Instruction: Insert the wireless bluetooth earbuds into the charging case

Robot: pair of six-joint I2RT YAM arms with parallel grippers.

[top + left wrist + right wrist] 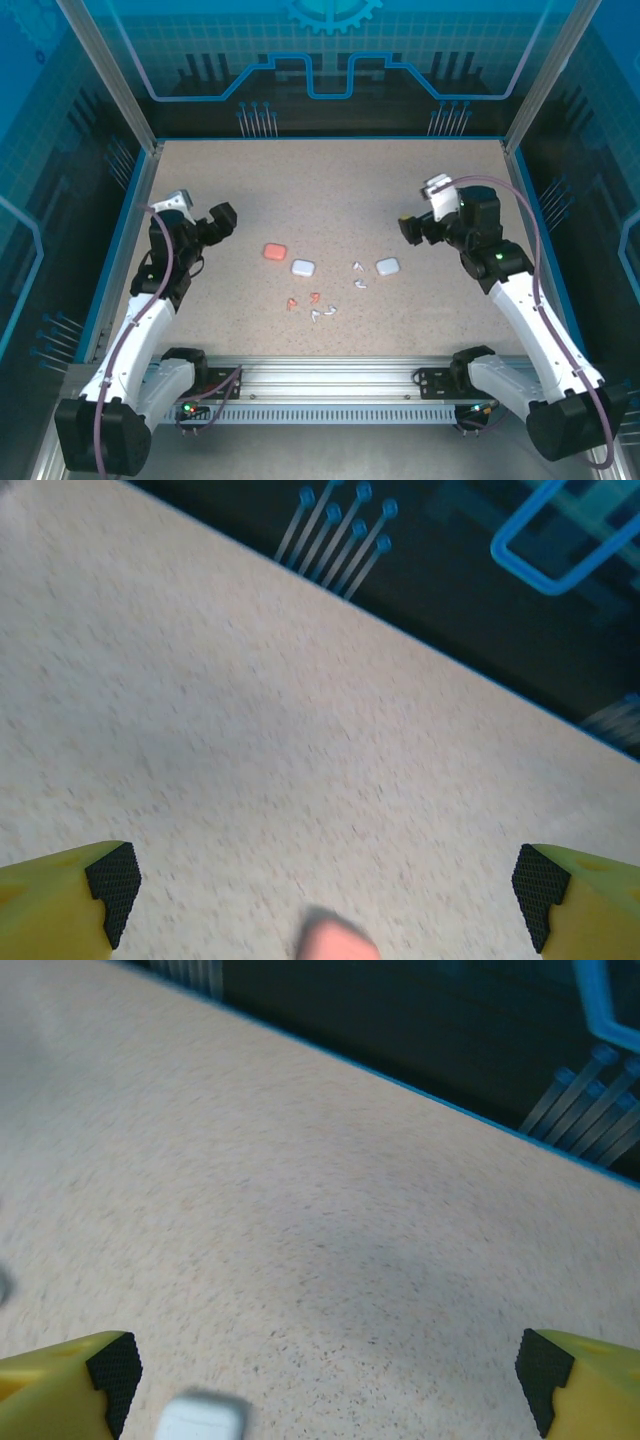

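The left gripper [325, 900] hung over the speckled table [250, 730], yellow fingers [50, 905] spread wide. A blurred salmon-pink case [338, 942] lay between them, well short of the table's far edge, where blue printed lines marked a dark wall [480, 630].

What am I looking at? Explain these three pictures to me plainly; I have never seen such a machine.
Two robot arms are bolted at the near edge of a table. The wide picture comes from a fixed camera above and behind them. The other two come from a camera on each wrist, with that arm's yellow fingers at the bottom corners. The left gripper and the right gripper both stand open and hold nothing. On the table lie three small cases: one salmon case and two white cases. Near them lie tiny earbuds, some white earbuds and two salmon earbuds. The blurred pink shape in the left wrist picture is probably the salmon case.
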